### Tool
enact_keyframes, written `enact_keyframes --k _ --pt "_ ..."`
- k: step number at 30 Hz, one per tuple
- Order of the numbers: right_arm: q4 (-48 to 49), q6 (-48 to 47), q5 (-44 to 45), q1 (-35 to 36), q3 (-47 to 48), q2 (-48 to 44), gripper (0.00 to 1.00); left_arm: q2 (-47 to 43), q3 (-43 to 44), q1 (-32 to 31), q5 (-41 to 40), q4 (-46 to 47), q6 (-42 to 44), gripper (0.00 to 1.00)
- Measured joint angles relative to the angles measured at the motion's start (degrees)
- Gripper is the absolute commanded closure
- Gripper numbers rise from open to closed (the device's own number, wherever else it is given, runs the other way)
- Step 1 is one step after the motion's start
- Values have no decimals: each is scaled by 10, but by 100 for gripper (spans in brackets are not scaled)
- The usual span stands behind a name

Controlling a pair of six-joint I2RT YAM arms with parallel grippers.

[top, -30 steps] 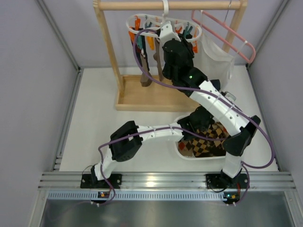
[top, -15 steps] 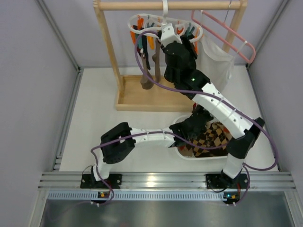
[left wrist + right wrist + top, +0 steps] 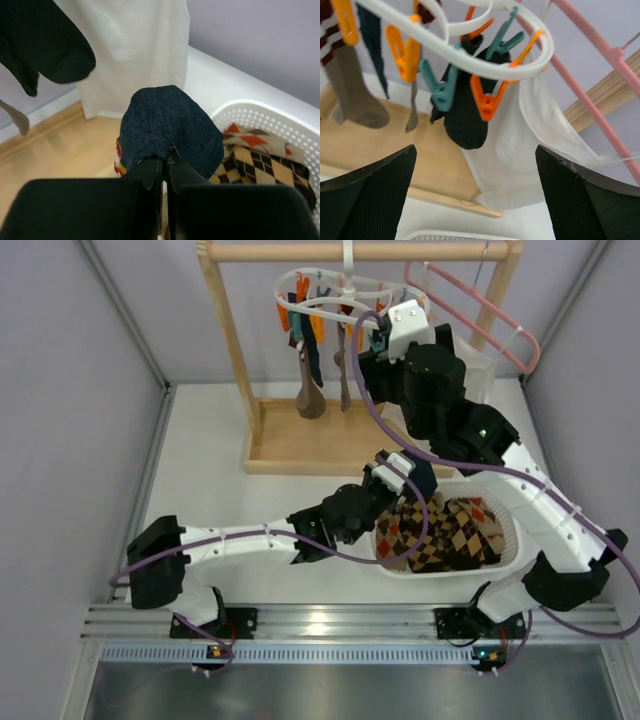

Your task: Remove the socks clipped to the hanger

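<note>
Grey walls close in a white desk (image 3: 200, 470). One navy sock (image 3: 170, 125) is off the hanger. The left fingers (image 3: 164, 170) are pressed together on its edge and hold it up just beside the rim of a white basket (image 3: 440, 568). The toe end bulges above the fingertips.

The other socks hang from the hanger (image 3: 380, 15), a white looped ring with orange and teal clips (image 3: 487, 97) dangling from it. A black sock (image 3: 465, 120) hangs at the ring's right end among those clips; which clip grips it I cannot tell. A brown sock (image 3: 310, 400) with a striped cuff hangs further left, with darker, thinner ones beside it.

The right fingers (image 3: 378, 340) are raised near the ring's right end. They are spread wide and hold nothing, and the black sock shows between them in the right wrist view.

The hanger's hook is over the top bar of a wooden rack (image 3: 225, 340), whose tray base rests on the desk. On the same bar, to the right, hangs a pink wire hanger (image 3: 480, 310) with a white mesh bag (image 3: 450, 355) below it. The basket sits in front of the rack and holds tan-and-brown argyle socks (image 3: 450, 535).
</note>
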Motion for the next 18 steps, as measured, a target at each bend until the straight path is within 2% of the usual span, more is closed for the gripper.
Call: enact_keyframes --k 9,18 --pt "-68 85 -123 2 -125 -147 0 -80 -91 0 75 -74 -92 100" --pt "-80 139 -157 2 -256 -296 0 -80 -96 -1 175 -106 -149 100"
